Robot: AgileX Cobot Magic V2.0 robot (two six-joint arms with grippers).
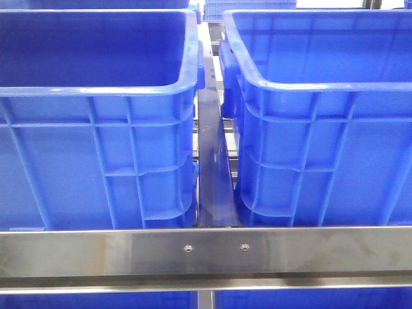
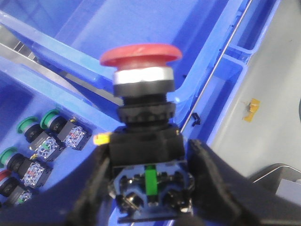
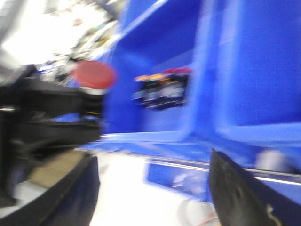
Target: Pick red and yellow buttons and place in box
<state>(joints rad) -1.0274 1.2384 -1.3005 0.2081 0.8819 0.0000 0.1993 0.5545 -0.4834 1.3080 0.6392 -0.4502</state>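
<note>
In the left wrist view my left gripper [image 2: 150, 186] is shut on a red mushroom-head push button [image 2: 141, 54] with a black body and a blue contact block. It holds the button above a blue crate's rim [image 2: 61, 47]. Several green-capped buttons [image 2: 51, 120] and one red-capped one [image 2: 3, 175] lie in the crate below. In the blurred right wrist view my right gripper [image 3: 153, 188] is open and empty. The left arm with the red button [image 3: 95, 74] shows there. A cluster of buttons [image 3: 162, 89] lies in a blue crate [image 3: 254, 70] beyond. Yellow buttons are seen there.
The front view shows two big blue crates, left [image 1: 96, 90] and right [image 1: 322, 90], side by side behind a steel rail [image 1: 206, 251], with a narrow gap [image 1: 211, 161] between them. No gripper shows there. Grey floor [image 2: 273, 94] lies beside the crate.
</note>
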